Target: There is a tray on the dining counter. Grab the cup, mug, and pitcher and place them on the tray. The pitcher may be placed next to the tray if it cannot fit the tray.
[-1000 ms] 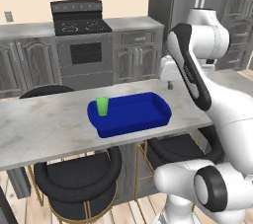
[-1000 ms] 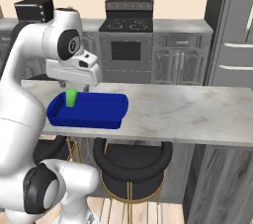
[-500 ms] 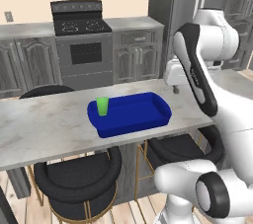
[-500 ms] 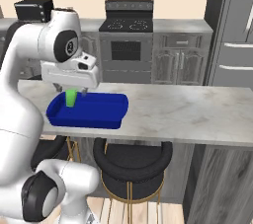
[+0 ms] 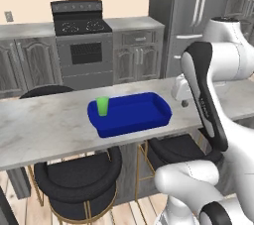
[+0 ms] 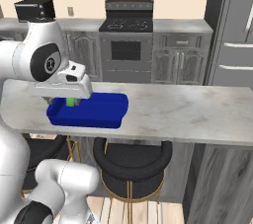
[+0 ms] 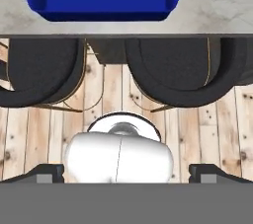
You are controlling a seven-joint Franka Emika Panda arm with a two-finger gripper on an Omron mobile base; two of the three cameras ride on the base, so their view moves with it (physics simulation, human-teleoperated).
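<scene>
- Marble dining counter point(image 5: 44, 130) is stretching long across the room, with black stools point(image 5: 79, 179) tucked under it.
- Blue tray point(image 5: 134, 120) is sitting on it.
- Green cup point(image 5: 102, 106) is standing inside the tray's left end.
- Gripper point(image 7: 126, 172) is hanging wide open, holding nothing.

One blue tray point(image 5: 130, 115) sits on one marble counter point(image 5: 44, 130), with one green cup point(image 5: 102, 105) standing inside it. Round black stools point(image 5: 77, 177) are tucked beneath the counter. Behind, the kitchen shows one black stove point(image 5: 82, 43), one grey refrigerator point(image 5: 196, 18) and one black boxy appliance point(image 6: 34, 10).
</scene>
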